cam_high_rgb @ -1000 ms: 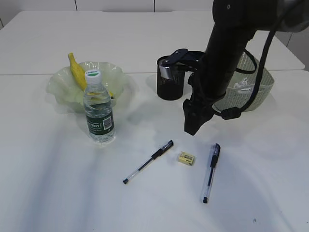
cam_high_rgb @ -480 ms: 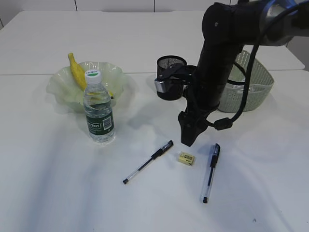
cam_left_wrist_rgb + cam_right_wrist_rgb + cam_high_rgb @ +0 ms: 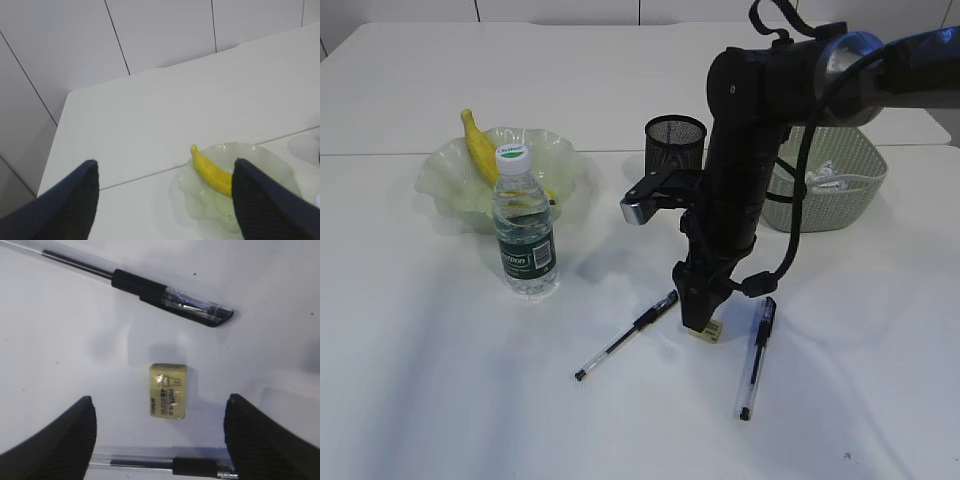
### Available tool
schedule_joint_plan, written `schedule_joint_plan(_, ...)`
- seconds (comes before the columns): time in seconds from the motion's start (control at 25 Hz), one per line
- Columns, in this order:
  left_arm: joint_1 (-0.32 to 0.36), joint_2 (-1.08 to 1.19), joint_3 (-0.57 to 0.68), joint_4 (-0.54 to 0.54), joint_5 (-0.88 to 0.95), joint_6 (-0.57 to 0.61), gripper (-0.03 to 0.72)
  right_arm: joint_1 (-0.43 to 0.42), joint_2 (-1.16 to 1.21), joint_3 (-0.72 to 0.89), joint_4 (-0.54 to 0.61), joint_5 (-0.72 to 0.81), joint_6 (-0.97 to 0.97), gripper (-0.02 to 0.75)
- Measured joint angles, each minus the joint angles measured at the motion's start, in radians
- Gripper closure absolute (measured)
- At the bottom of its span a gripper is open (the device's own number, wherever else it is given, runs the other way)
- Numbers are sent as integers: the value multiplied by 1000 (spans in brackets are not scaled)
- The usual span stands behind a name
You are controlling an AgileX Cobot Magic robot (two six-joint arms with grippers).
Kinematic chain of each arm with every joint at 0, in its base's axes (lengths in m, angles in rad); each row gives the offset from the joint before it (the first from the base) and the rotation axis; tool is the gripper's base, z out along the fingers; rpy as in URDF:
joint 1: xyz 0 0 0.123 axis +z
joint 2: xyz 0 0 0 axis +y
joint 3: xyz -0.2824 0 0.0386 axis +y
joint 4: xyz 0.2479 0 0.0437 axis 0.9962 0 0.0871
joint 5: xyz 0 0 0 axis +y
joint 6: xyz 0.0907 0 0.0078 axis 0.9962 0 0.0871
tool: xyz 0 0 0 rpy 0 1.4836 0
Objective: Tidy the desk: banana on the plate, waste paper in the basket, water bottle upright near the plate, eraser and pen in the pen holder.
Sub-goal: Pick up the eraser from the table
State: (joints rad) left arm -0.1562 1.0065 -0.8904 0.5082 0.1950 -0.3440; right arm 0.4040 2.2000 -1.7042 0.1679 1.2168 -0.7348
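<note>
The small yellow eraser (image 3: 168, 390) lies flat on the table between two black-capped pens (image 3: 165, 294) (image 3: 165, 464). My right gripper (image 3: 159, 412) hangs open just above it, one finger on either side, touching nothing. In the exterior view the gripper (image 3: 695, 318) hides part of the eraser (image 3: 712, 333). The pens (image 3: 625, 335) (image 3: 757, 355) lie left and right of it. The banana (image 3: 478, 145) rests on the pale green plate (image 3: 450, 185), with the water bottle (image 3: 525, 225) upright in front. My left gripper (image 3: 165, 185) is open and empty, high above the table.
The black mesh pen holder (image 3: 675, 135) stands behind the right arm. The green woven basket (image 3: 845, 185) at the back right holds white waste paper (image 3: 825, 175). A seam between two tabletops runs behind the plate.
The right arm has shifted slightly left and toward the front and dropped lower over the eraser. Its jaws stayed open. Nothing on the table moved.
</note>
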Motion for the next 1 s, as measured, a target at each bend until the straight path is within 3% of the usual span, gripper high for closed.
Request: schedule_joint_plan(1.0,0,0,0,1,0,0,99,0,33,-2,-11,-2,28,151)
